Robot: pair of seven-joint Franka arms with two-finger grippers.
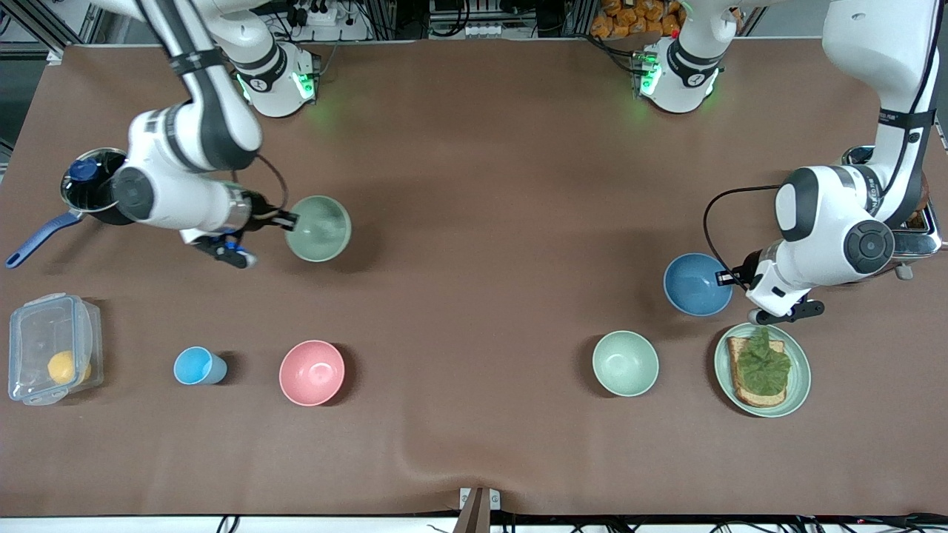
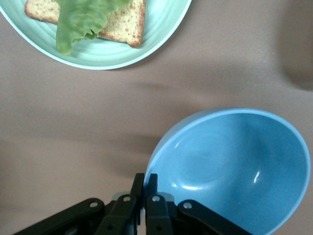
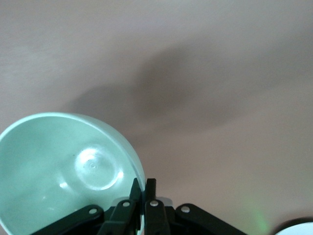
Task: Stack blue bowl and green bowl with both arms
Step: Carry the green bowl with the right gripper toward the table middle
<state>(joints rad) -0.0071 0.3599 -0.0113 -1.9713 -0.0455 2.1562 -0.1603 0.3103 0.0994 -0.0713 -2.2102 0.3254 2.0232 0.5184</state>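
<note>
1. Front view: the right pincer is clamped on the rim of the green bowl, held over the worktop toward the right arm's end, near a pan. The left pincer is clamped on the rim of the blue bowl, which is just beside a plate of toast and lettuce. A second green bowl, a pink bowl, a cup and a box stand nearer the camera.
2. Left wrist view: the left pincer pinches the blue bowl's wall, fingers together on the rim; the bowl looks tilted and off the worktop. The plate lies close by.
3. Right wrist view: the right pincer grips the green bowl's rim the same way, its shadow cast on the worktop below.
4. To do it well, I judge: bring both bowls toward the bare middle, set one down level, centre the other over it, lower until nested, then release.
</note>
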